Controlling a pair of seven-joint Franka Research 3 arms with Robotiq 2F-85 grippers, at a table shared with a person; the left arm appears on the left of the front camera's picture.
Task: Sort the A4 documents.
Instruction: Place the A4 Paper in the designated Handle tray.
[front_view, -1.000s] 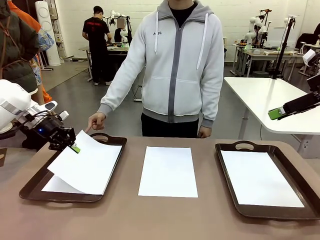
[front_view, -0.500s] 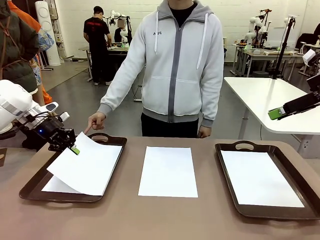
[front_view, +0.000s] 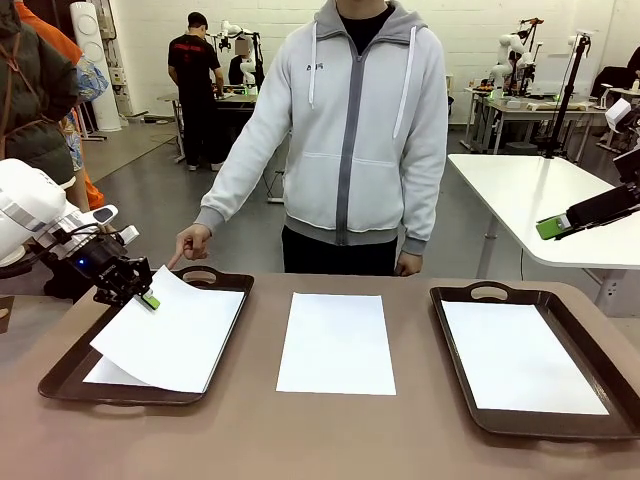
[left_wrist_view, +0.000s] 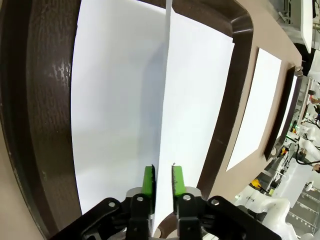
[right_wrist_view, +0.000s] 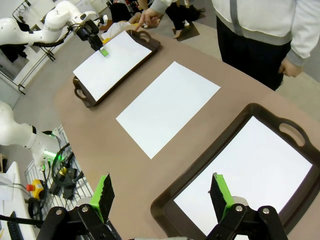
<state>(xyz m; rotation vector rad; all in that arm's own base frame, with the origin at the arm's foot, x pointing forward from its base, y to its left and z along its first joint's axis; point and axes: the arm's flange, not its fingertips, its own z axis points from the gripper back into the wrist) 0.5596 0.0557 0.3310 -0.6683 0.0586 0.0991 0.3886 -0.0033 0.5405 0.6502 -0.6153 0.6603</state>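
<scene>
Three A4 documents lie flat: one on the floor of the left tray (front_view: 60, 375), one (front_view: 336, 342) on the bare table in the middle, one (front_view: 520, 355) in the right tray (front_view: 455, 340). Another sheet (front_view: 170, 335) rests over the left tray with its far left corner still lifted. My left gripper (front_view: 148, 297) is at that corner. In the left wrist view its green pads (left_wrist_view: 149, 180) stand slightly apart, with the sheet's edge (left_wrist_view: 164, 100) running between them. My right gripper (right_wrist_view: 162, 195) hangs wide open, high over the right tray (right_wrist_view: 165, 200), holding nothing.
A person in a grey hoodie stands at the far edge. One hand (front_view: 192, 243) points down at the left tray's far handle (front_view: 200, 274); the other (front_view: 408, 265) hangs by the table edge. A white table (front_view: 540, 190) stands at the back right.
The lifted sheet has sunk lower over the left tray and slid a little to the left. My left gripper's pads have parted. The right arm has not moved.
</scene>
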